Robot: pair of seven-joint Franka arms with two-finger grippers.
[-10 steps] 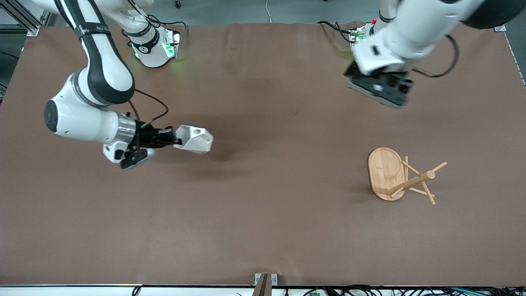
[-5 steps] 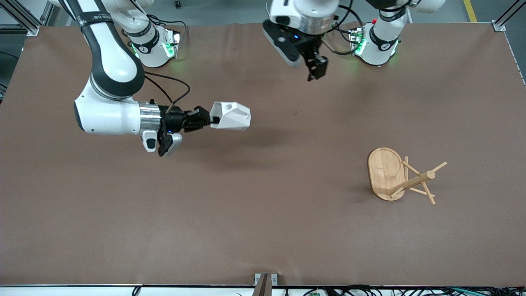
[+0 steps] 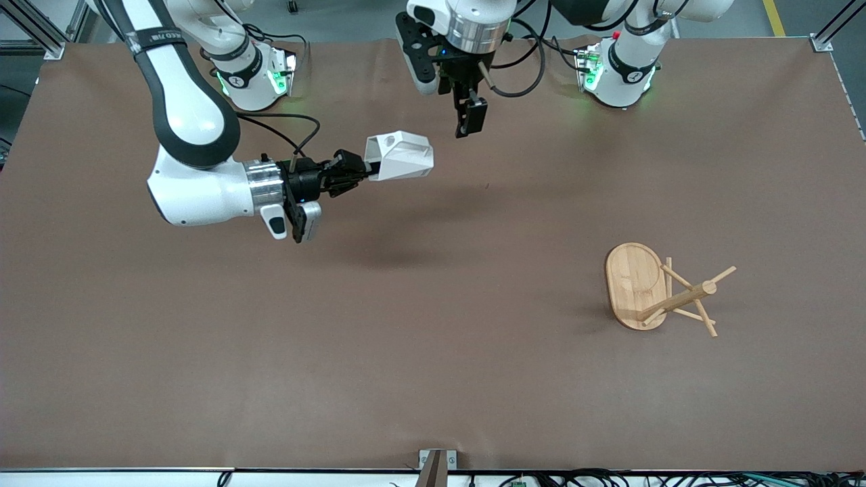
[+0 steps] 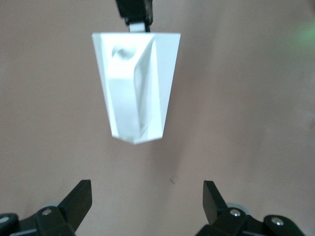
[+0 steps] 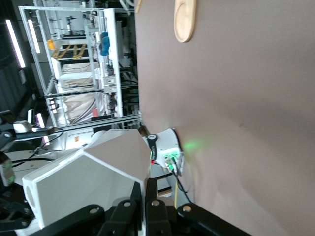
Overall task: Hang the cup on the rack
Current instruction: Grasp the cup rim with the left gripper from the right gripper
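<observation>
Table (image 3: pixel 433 379) is carrying one rack (image 3: pixel 636 287), sitting toward the left arm's end and nearer the front camera than either gripper. It looks upright: oval base flat on the table, post pointing up and pegs splaying out, though I can't fully confirm it from this angle.

Two arms, both working. Right gripper (image 3: pixel 362 172) is clamping the one cup (image 3: pixel 400 156) by its handle end and holding it in the air over the table's middle, lying sideways with the handle hole visible on top. In the left wrist view the cup (image 4: pixel 135 86) is hanging right ahead of the left fingers (image 4: pixel 78 199). Left gripper (image 3: pixel 469 120) is hovering just beside the cup with jaws spread wide and nothing in them. Looks like a handover being set up.

Risks as I'm judging them:
- Angled facets may slide when the left jaws close, twisting the cup or dropping it if the right lets go early.
- Left gripper may cover the handle hole, leaving nothing free for a peg.
- With the rack standing upright, the pegs splay out; pushing the cup on could shove the light rack along the table.

Count: one table, two arms, two grippers, one rack, one cup.
</observation>
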